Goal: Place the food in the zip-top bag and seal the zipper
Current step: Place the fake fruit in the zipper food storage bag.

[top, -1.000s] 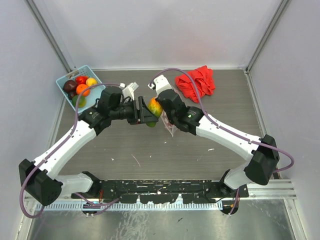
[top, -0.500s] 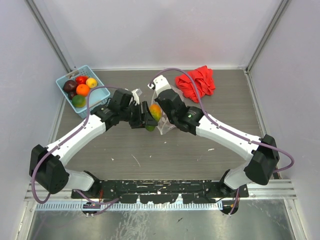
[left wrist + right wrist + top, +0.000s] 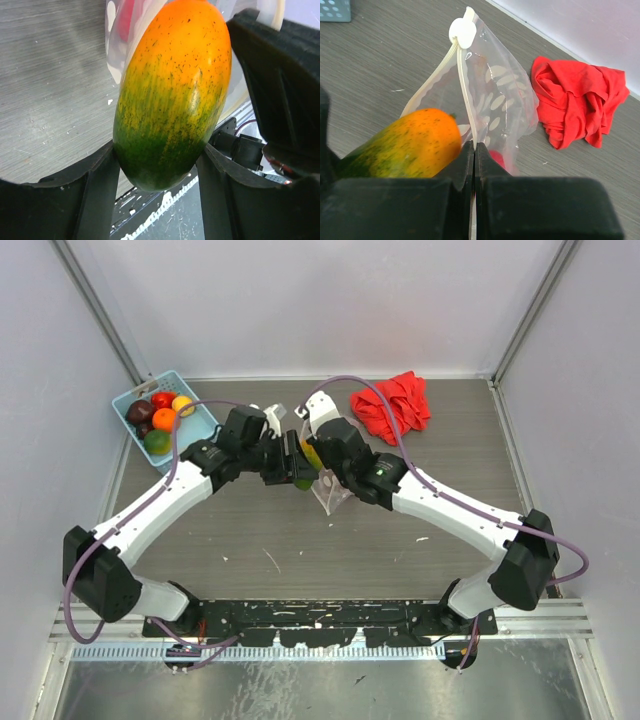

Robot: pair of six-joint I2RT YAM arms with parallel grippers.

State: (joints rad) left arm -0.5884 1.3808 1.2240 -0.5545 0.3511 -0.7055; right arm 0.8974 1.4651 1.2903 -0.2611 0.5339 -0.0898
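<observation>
My left gripper [image 3: 298, 466] is shut on an oval orange-and-green toy fruit [image 3: 175, 90], gripped at its green end, its orange end against the mouth of the clear dotted zip-top bag [image 3: 336, 494]. My right gripper [image 3: 474, 150] is shut on the bag's zipper strip [image 3: 465, 95] and holds that edge up off the table. The white slider [image 3: 463, 31] sits at the strip's far end. Something red [image 3: 496, 159] shows inside the bag. The held fruit also shows in the right wrist view [image 3: 405, 145], left of the strip. More round fruits [image 3: 160, 420] lie in the light blue basket [image 3: 128, 400].
A red cloth [image 3: 392, 405] lies at the back right of the table, just beyond the bag; it also shows in the right wrist view [image 3: 580, 100]. The basket stands at the back left against the wall. Both arms meet above the middle of the table.
My left gripper has lowered the fruit a little, still against the bag's mouth. The right gripper has kept its hold, and the bag now hangs more upright below it.
</observation>
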